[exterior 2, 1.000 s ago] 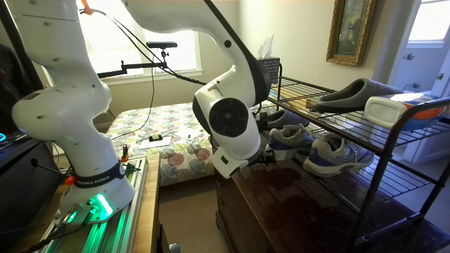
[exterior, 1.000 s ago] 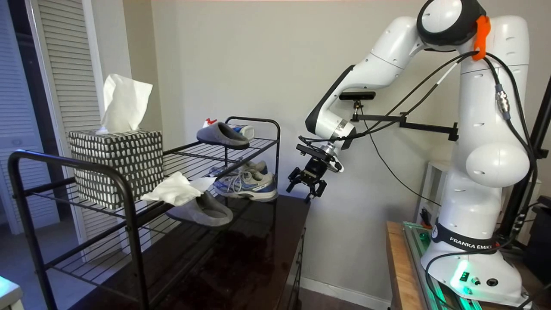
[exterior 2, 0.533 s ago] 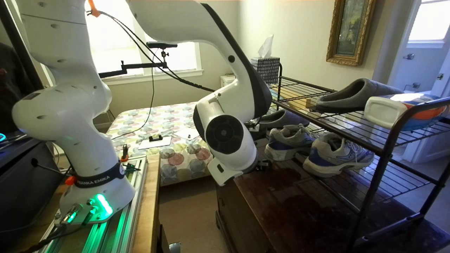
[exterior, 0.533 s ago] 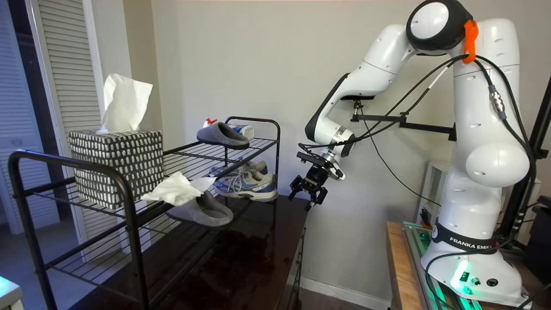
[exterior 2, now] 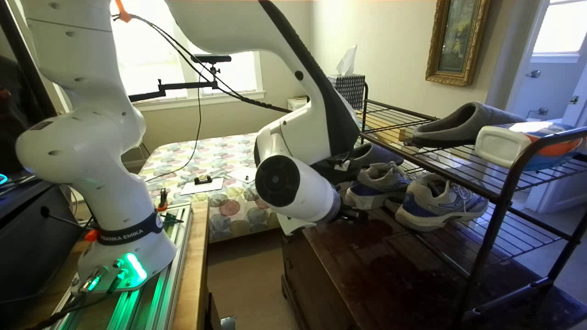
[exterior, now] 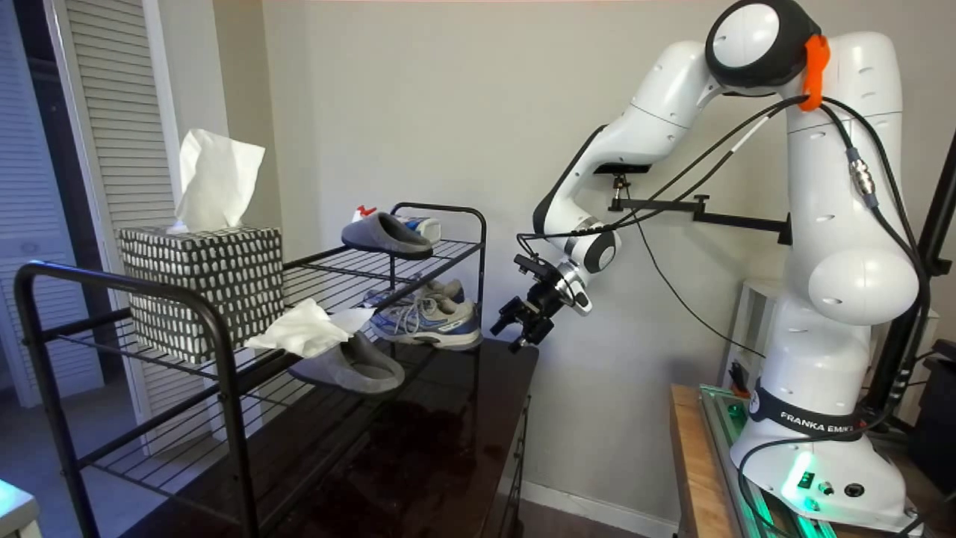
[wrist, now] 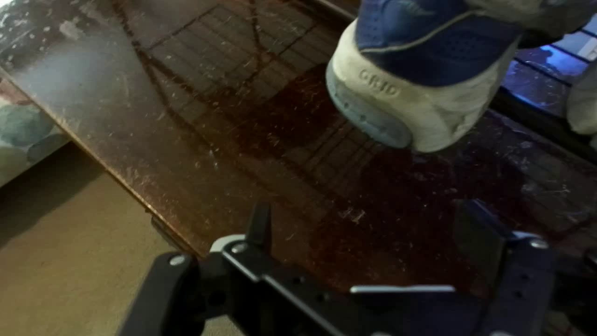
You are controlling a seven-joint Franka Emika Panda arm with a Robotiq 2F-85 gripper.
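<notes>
Hovering unloaded: black two-fingered gripper (wrist: 371, 224), fingers spread wide, near a grey-and-blue running shoe (wrist: 433, 51) with a pale rubber sole.
Gripper stands above the dark, glossy wooden dresser top (wrist: 196, 186), near its robot-side long edge, touching nothing visible. Shoe rests on the lower tier of a black tubular-metal shoe rack (exterior: 237, 433), heel jutting past the tier's robot-side edge; a matching grey-and-blue shoe (exterior 2: 442, 201) sits beside it. Progress, judged from present positions: no object is gripped or lifted, contact and grasp are not yet made, and no completed step can be confirmed.
</notes>
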